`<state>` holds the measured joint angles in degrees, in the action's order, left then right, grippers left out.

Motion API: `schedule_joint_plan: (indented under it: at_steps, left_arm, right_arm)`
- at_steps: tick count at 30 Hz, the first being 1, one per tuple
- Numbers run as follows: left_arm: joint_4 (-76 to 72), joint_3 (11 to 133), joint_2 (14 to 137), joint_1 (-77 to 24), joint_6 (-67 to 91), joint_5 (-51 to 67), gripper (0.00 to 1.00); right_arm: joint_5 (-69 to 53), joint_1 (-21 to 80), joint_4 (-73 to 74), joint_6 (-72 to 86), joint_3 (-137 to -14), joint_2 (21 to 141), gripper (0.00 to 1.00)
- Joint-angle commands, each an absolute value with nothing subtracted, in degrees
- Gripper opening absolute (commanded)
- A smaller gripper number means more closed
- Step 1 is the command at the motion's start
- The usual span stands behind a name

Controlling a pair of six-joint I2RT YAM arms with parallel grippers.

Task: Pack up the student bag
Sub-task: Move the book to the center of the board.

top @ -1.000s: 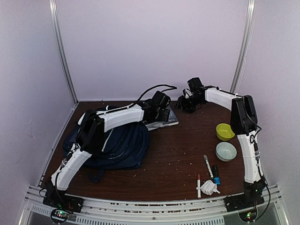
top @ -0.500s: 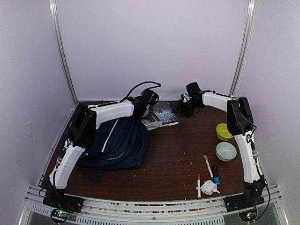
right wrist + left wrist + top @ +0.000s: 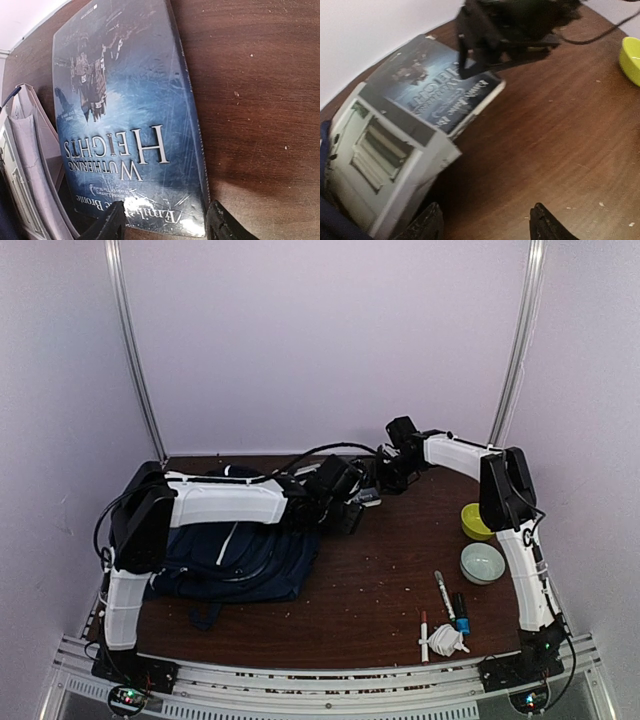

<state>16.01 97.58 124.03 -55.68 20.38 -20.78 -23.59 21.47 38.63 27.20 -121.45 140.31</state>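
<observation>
The navy student bag (image 3: 240,550) lies flat at the table's left, under my left arm. Beside it are books: a blue "Wuthering Heights" (image 3: 125,125) next to a white book (image 3: 385,165). My left gripper (image 3: 485,227) is open and empty, over bare table just in front of the books' corner; in the top view (image 3: 345,502) it hides most of the books. My right gripper (image 3: 164,225) is open, its fingers either side of the blue book's near corner, and it shows dark above the book in the left wrist view (image 3: 505,25).
A yellow bowl (image 3: 478,521) and a pale grey bowl (image 3: 482,562) stand at the right. Two markers (image 3: 443,592), a blue-black item (image 3: 460,610) and a white crumpled thing (image 3: 447,640) lie near the front right. White walls close in the table.
My left gripper swung back left, then forward and down to the front of the books. My right gripper moved left to the blue book's near corner.
</observation>
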Motion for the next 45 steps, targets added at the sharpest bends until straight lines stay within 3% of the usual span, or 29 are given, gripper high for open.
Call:
schedule_joint_plan:
  at_steps: [1,7,12,18,20,22,26,35,39,45]
  left_arm:
    - [13.85,101.37,128.35,-54.20,22.79,-13.25,0.65]
    - [24.12,114.14,137.56,-53.83,21.96,-17.92,0.72]
    - [28.69,111.29,138.28,-49.28,23.46,-13.86,0.70]
    - [28.85,108.91,136.69,-44.13,24.33,-16.05,0.71]
    - [29.00,109.36,136.82,-41.89,26.54,-12.02,0.59]
    - [29.31,109.69,136.92,-40.31,28.65,-9.63,0.55]
    - [28.82,110.13,136.33,-38.95,29.45,-10.35,0.60]
    - [15.51,114.70,140.38,-38.06,35.33,7.05,0.62]
    - [11.97,113.85,141.96,-37.02,43.41,6.81,0.62]
    - [18.63,117.52,145.25,-37.09,49.11,6.57,0.59]
  right_arm:
    - [-25.36,20.81,36.48,29.91,-121.20,141.10,0.57]
    - [-27.95,19.45,32.47,36.48,-121.57,142.48,0.58]
    - [-28.65,19.24,32.83,38.92,-123.04,143.55,0.59]
    - [-27.36,19.27,32.27,42.01,-123.21,143.76,0.60]
    - [-27.35,19.35,32.30,42.70,-123.63,144.08,0.60]
    - [-27.41,19.92,32.30,43.30,-123.75,144.23,0.60]
    - [-28.02,21.21,31.96,44.39,-123.71,144.47,0.60]
    - [-28.55,21.77,31.30,44.23,-121.16,143.19,0.60]
    - [-27.99,22.09,32.04,43.10,-120.57,142.52,0.60]
    - [-26.74,23.00,33.61,40.94,-120.48,142.06,0.60]
